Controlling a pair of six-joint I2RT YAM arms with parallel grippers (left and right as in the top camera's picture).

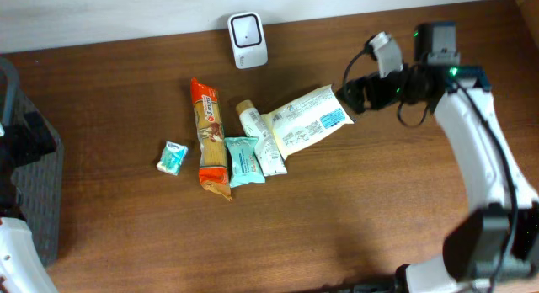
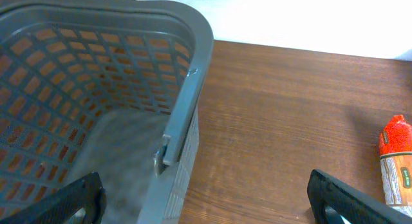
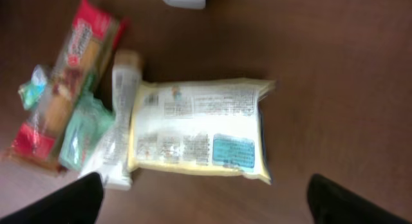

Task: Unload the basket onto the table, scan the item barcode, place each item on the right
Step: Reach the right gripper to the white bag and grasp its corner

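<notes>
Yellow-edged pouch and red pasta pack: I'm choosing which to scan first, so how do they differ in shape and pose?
The pouch is broad and pale with a blue panel; the pasta pack is long, narrow and red-orange. The pouch lies slanted right beside the open right gripper; the pasta pack runs nearly straight up the overhead view, farther from it. Both lie flat on the table, ungripped.
</notes>
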